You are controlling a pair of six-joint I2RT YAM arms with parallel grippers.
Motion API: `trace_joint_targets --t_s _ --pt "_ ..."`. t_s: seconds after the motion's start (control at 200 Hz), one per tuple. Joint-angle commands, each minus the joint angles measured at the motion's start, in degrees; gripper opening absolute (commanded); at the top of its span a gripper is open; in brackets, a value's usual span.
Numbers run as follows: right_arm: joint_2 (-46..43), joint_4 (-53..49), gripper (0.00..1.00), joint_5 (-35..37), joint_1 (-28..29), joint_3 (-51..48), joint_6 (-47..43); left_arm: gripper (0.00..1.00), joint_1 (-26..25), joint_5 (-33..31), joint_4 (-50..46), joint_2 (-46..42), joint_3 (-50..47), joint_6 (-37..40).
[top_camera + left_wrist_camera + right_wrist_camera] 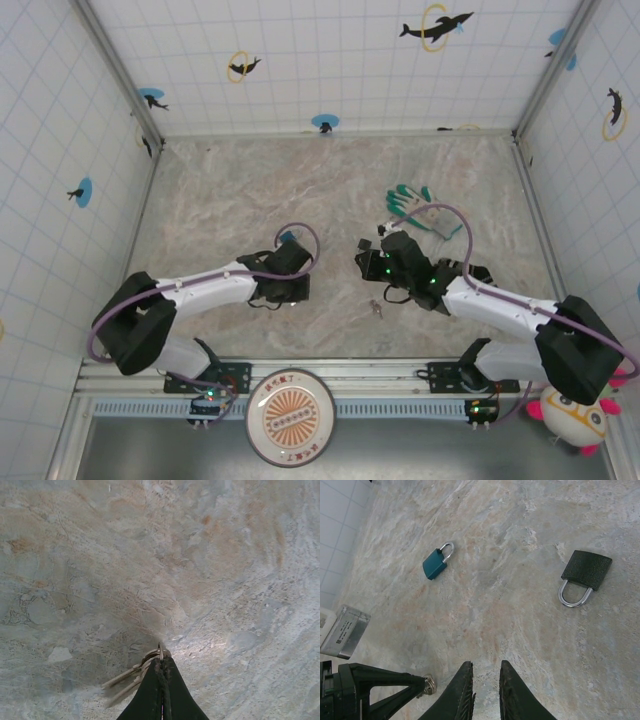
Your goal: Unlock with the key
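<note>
**Figure.** The left gripper (161,664) was seen with its jaws pressed fully together on the ring of a small bunch, so that the key (125,679) was carried just beside the fingertips, over the marbled worktop (210,555). Its blade was blurred. Because the ring rather than the blade was gripped, the blade was presumably left free to be offered to a keyhole or passed across.

The right gripper (485,669) was held well above the worktop, its jaws parted by a narrow gap with nothing between them. It was probably kept ready to steady a lock.

Two padlocks with seated shackles were laid well apart, a teal padlock (435,564) and a dark padlock (586,570). Which one was intended could not be told. Both were laid flat, so a keyhole would probably have to be exposed before insertion.

A green-and-white glove (420,210) was left beyond the right arm, judged out of the way.
</note>
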Motion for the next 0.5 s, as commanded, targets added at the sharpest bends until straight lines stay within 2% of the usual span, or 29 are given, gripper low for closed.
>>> trace_joint_targets --t_s 0.0,0.155,0.27,0.375,0.4,0.495 --pt "-2.9 2.6 0.20 1.7 0.3 -2.2 -1.0 0.00 -0.4 -2.1 -4.0 -1.7 3.8 2.5" --pt "-7.9 4.1 0.27 0.7 -0.1 -3.4 -7.6 0.00 -0.4 -1.1 -7.7 -4.2 10.7 9.1" --pt "-13.0 3.2 0.28 -1.1 -1.9 -3.7 -12.5 0.00 -0.4 1.3 -11.2 -5.3 17.2 14.7" --pt "-15.9 2.4 0.28 -7.3 -6.2 -3.1 -15.0 0.00 -0.4 5.0 -13.8 -5.4 22.9 19.5" --pt "-16.2 1.7 0.32 -8.4 -7.2 -2.5 -14.9 0.00 -0.3 5.8 -14.4 -5.3 24.2 20.5" --pt "-16.4 -1.8 0.28 -10.3 -9.5 0.0 -15.3 0.00 -0.4 7.7 -16.3 -4.7 28.1 23.2"
